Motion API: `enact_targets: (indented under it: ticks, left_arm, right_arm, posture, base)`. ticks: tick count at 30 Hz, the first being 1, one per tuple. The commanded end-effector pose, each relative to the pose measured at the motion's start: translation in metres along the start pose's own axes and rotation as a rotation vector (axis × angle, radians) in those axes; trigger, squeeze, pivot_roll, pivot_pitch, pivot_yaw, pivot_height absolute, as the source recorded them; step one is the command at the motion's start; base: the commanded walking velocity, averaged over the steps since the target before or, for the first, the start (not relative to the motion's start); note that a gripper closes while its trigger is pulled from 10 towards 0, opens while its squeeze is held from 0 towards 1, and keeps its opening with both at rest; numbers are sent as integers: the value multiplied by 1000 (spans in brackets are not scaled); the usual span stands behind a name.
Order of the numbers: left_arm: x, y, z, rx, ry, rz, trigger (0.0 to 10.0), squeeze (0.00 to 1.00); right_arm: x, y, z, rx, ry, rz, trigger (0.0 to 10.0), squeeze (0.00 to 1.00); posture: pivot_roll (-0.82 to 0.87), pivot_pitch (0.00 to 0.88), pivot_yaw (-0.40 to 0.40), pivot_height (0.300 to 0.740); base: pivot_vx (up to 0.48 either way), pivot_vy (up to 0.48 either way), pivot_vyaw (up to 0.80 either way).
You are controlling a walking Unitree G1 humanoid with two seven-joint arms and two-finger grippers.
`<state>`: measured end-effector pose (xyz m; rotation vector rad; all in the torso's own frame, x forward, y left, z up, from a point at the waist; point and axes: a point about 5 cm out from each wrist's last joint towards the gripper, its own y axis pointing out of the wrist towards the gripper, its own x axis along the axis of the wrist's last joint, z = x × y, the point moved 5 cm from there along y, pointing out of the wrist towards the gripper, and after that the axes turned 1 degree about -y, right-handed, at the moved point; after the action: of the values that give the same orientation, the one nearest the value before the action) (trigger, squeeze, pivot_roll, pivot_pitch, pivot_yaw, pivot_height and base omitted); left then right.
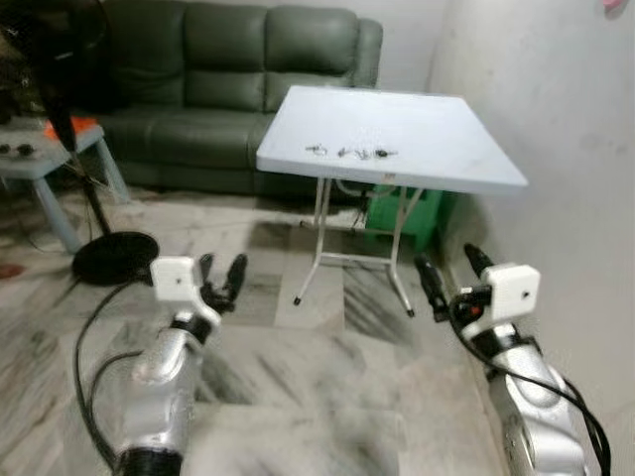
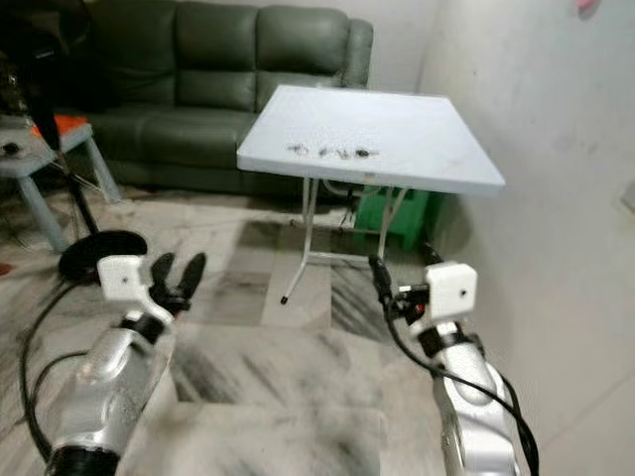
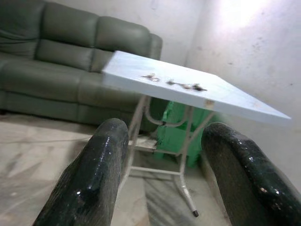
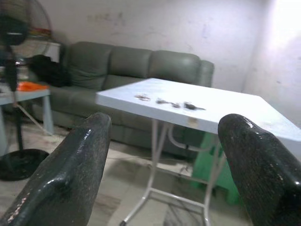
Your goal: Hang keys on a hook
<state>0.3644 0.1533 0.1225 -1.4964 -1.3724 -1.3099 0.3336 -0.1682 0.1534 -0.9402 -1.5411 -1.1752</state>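
Note:
Several small dark bunches of keys lie in a row on a white folding table ahead of me, also seen as keys in the left wrist view and keys in the right wrist view. My left gripper is held a little above the table's height, open and empty, well short of the table. My right gripper is open too, higher than the table top beside the right wall. A pink object sticks out of the wall at the top right; I cannot tell whether it is a hook.
A dark green sofa stands behind the table. At the left are a standing fan's round base and a small grey side table. A green crate sits under the folding table. The white wall runs close on my right.

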Motion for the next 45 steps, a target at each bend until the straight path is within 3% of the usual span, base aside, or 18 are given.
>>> enact_targets:
  ticks: [1, 14, 45]
  left_arm:
    - [-2, 4, -12, -37, -14, 6, 10000, 0]
    - [-3, 5, -13, -37, -16, 7, 10000, 0]
    - [-4, 6, -16, -46, -9, 9, 10000, 0]
  right_arm:
    - [4, -1, -8, -14, -10, -7, 10000, 0]
    - [5, 1, -4, 3, -6, -8, 10000, 0]
    - [1, 1, -4, 11, -24, 9, 10000, 0]
  posture:
    - [-44, 0, -38, 740]
    - [-39, 0, -43, 740]
    - [-39, 0, -42, 740]
  base:
    - [356, 0, 0]
    - [348, 0, 0]
    - [313, 298, 0]
